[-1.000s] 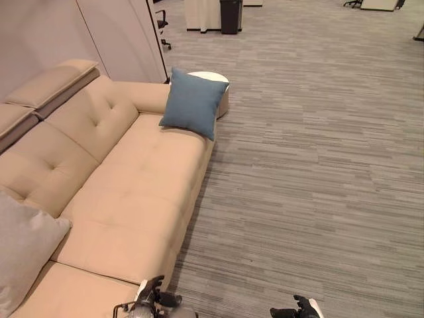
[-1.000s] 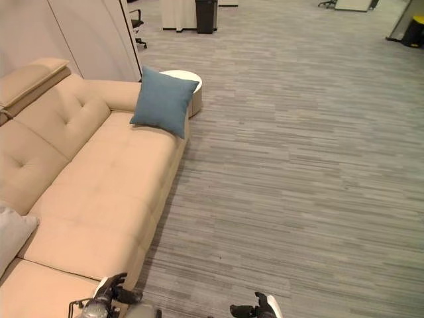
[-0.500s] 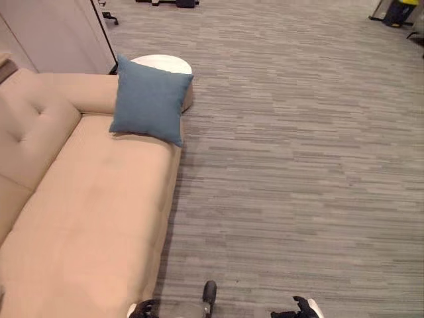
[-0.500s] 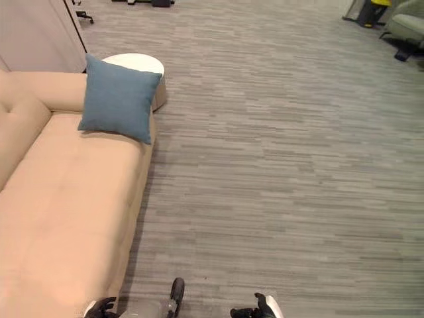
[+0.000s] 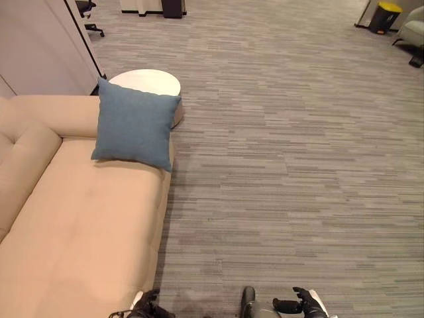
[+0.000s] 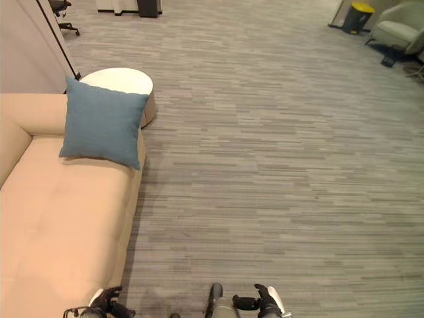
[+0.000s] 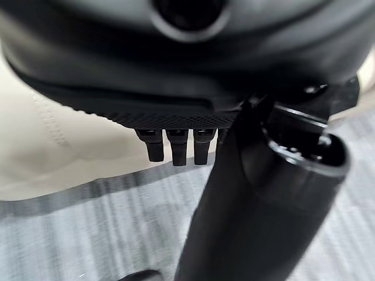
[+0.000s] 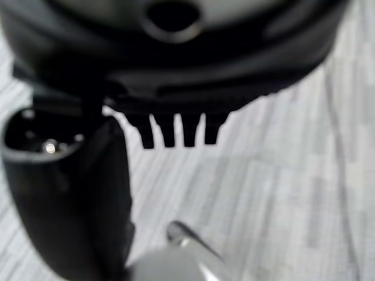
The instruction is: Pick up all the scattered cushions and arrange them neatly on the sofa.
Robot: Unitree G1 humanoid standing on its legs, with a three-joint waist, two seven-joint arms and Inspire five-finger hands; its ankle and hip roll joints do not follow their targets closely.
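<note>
**Nothing to grab yet, and a cushion close to the edge**

The biggest thing here is the grey floor (image 5: 298,165). It is wide and stripy. From where I stand I see no cushion lying on it. That could be a problem. The robot is meant to pick up scattered cushions, and if it looks only at this patch, it may think the job is done or wander the wrong way.

Next is the tan sofa (image 5: 79,225). It has lots of bare seat for cushions.

The blue cushion (image 5: 134,130) stands on the far end of the sofa, leaning against the sofa arm. Its lower corner hangs close to the seat's front edge. I think a bump there could tip it onto the floor.

Just behind it is a small round white table (image 5: 147,83). A cushion pushed too far back could land on it.

A yellow bin (image 5: 385,14) sits far off in the corner.

Both hands hang well above the floor. The left hand (image 7: 176,143) is by the front of the sofa, fingers pointing straight out and holding nothing. The right hand (image 8: 176,132) is over the floor, fingers also straight and empty. If the robot walks close to the sofa, the left hand might scrape its front.
</note>
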